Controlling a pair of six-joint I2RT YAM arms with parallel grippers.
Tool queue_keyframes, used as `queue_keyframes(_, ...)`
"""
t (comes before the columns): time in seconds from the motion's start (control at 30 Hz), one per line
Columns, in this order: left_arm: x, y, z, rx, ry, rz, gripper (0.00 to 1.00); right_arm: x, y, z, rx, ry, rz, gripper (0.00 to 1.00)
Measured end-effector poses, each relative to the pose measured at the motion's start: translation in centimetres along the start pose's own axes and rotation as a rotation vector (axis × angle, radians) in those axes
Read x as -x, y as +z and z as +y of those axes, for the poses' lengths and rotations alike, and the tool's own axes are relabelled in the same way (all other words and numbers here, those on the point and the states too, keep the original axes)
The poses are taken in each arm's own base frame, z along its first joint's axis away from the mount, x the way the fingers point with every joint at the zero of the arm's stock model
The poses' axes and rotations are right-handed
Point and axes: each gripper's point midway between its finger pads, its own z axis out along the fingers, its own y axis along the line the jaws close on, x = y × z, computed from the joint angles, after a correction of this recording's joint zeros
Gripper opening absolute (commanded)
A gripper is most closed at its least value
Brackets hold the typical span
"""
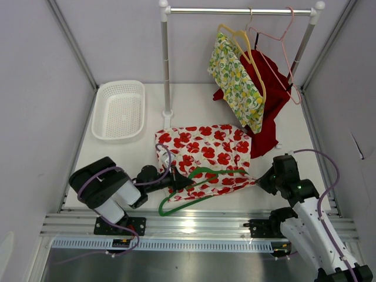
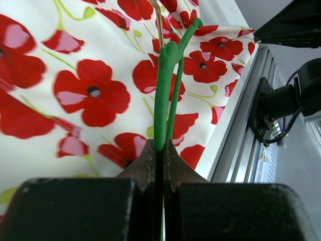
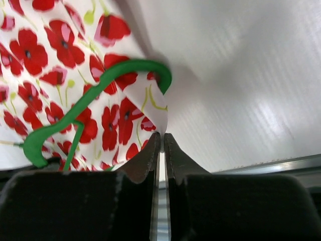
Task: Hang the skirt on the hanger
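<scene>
The skirt (image 1: 202,150) lay spread flat on the worktop (image 1: 194,108), near its front edge and between the two arms. The green hanger (image 2: 161,100) lay with its upper arm over the skirt's near part and its bottom bar under it. The left hand (image 2: 159,148) was closed, gripping the hanger's thin bar. The right hand (image 3: 160,138) was closed, fingers nearly touching, at the skirt's right corner. Whether it pinched cloth could not be told. A white basket (image 1: 119,110) stood at rear left.

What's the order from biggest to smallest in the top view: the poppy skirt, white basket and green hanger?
1. poppy skirt, clearly the largest.
2. white basket and green hanger: similar span, so I won't rank them.
</scene>
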Motion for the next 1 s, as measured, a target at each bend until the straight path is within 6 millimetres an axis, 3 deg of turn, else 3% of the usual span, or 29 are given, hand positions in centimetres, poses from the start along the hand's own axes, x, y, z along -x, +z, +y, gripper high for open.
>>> queue_keyframes(0.33, 0.4, -0.1, 0.3, 0.002, 0.078, -0.031, 0.00, 0.9, 0.2, -0.4, -0.001, -0.013, 0.010, 0.15)
queue_keyframes(0.43, 0.9, -0.1, 0.7, 0.023, 0.111, -0.052, 0.00, 1.0, 0.2, -0.2, 0.007, -0.014, 0.012, 0.22)
queue_keyframes(0.57, 1.4, 0.0, 1.3, 0.050, 0.144, -0.079, 0.00, 1.4, 0.2, 0.0, 0.019, -0.009, 0.004, 0.40)
queue_keyframes(0.7, 1.2, 0.0, 2.2, 0.082, 0.152, -0.085, 0.00, 1.2, -0.1, 0.5, 0.054, -0.047, -0.002, 0.48)
queue_keyframes(0.87, 1.3, 0.0, 2.4, 0.089, 0.157, -0.089, 0.00, -1.1, -0.9, 3.5, 0.178, -0.221, 0.011, 0.44)
queue_keyframes(1.0, 1.3, 0.1, 2.5, 0.090, 0.172, -0.089, 0.00, -5.3, -1.2, 6.5, 0.259, -0.445, 0.038, 0.45)
